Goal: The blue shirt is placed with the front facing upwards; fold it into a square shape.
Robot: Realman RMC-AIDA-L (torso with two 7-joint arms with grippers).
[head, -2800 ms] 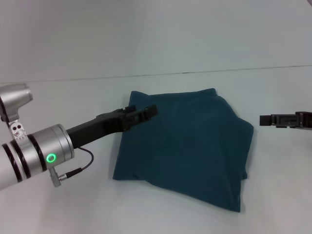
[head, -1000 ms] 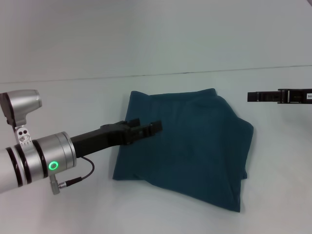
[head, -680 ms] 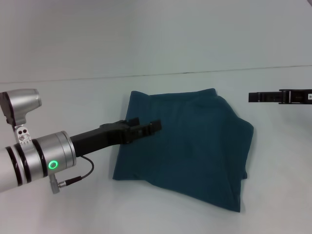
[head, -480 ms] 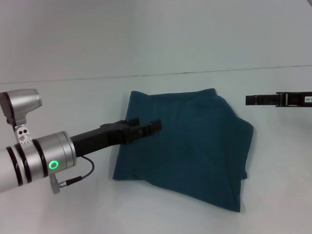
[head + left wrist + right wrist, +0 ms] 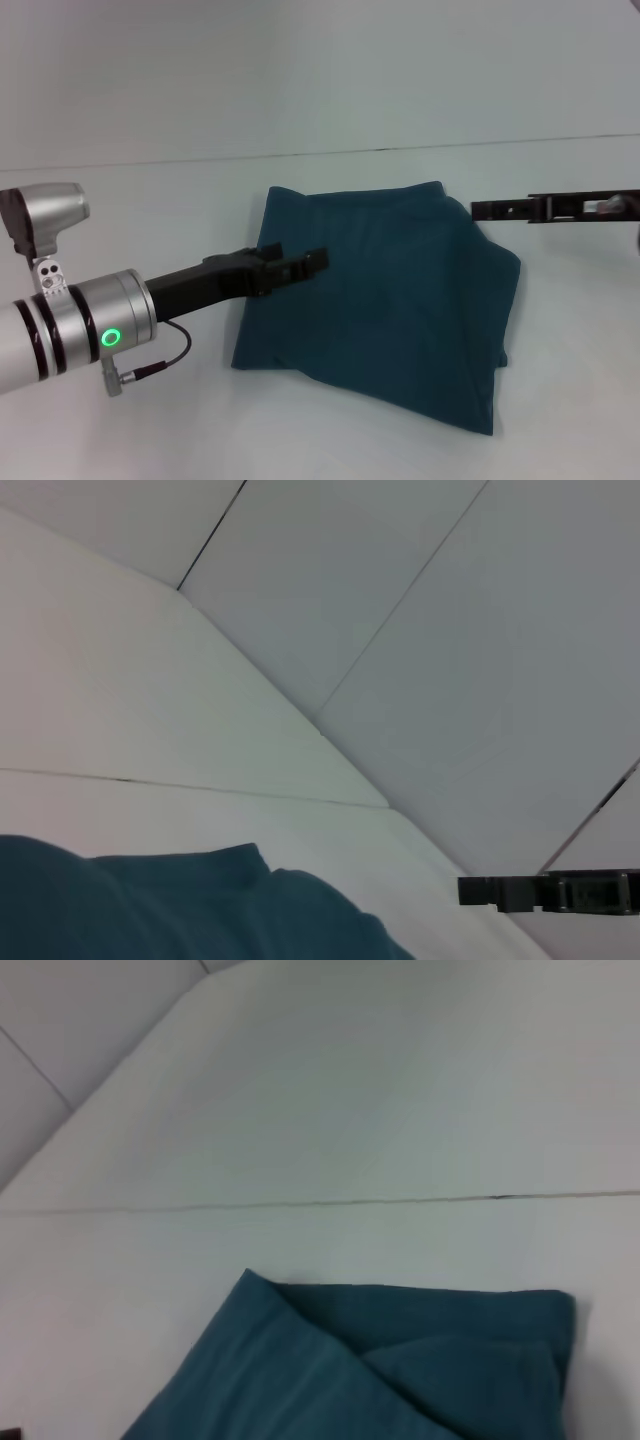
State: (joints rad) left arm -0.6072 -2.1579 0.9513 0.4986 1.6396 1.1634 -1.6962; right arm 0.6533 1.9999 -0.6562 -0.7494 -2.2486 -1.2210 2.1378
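Your blue shirt [image 5: 385, 305] looks folded; left gripper [image 5: 297, 263] hovers empty, wide open; right gripper [image 5: 485, 210] unreadable; tidy the edges next

We cannot tell from any view whether the jaws of the right gripper [image 5: 490, 210] stand apart or closed. The right arm runs off the head view's edge. Both wrist views cut off the blue shirt [image 5: 385, 300] at their lower borders, and its folds hide any print or label from us.
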